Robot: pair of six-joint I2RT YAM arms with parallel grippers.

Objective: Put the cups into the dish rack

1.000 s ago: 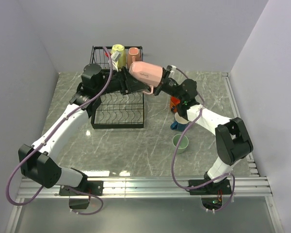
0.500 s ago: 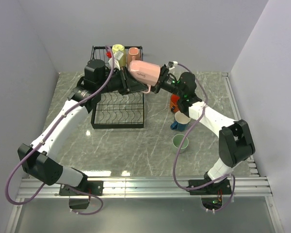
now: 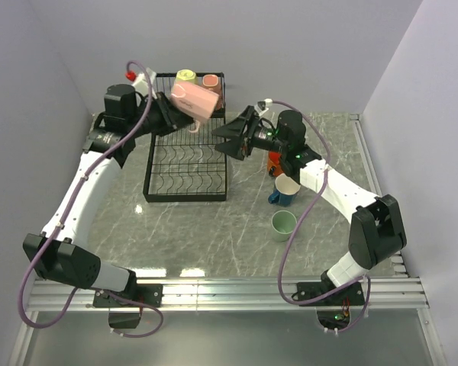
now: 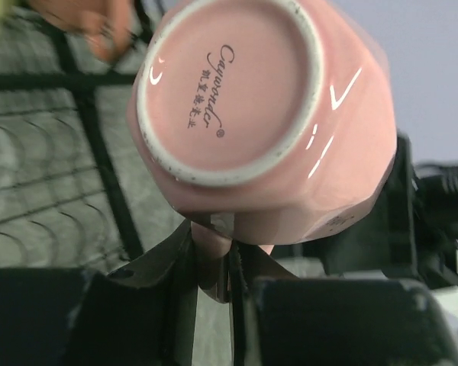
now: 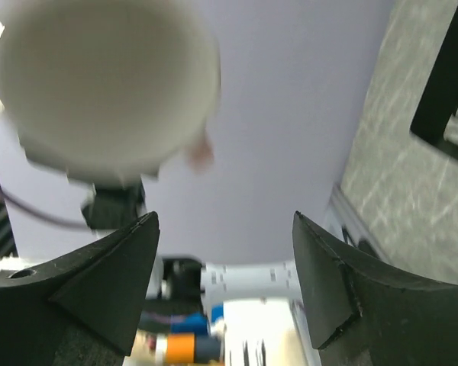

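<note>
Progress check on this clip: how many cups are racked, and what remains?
Done: a pale yellow cup and a pink cup sit in the upper basket of the dish rack. In hand: the left gripper holds a second pink cup by its handle above the rack; the right gripper is open and empty. Left: the orange cup, blue cup and green cup on the table.

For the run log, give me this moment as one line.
left gripper: shut on pink cup handle, by dish rack | right gripper: open, empty
</note>
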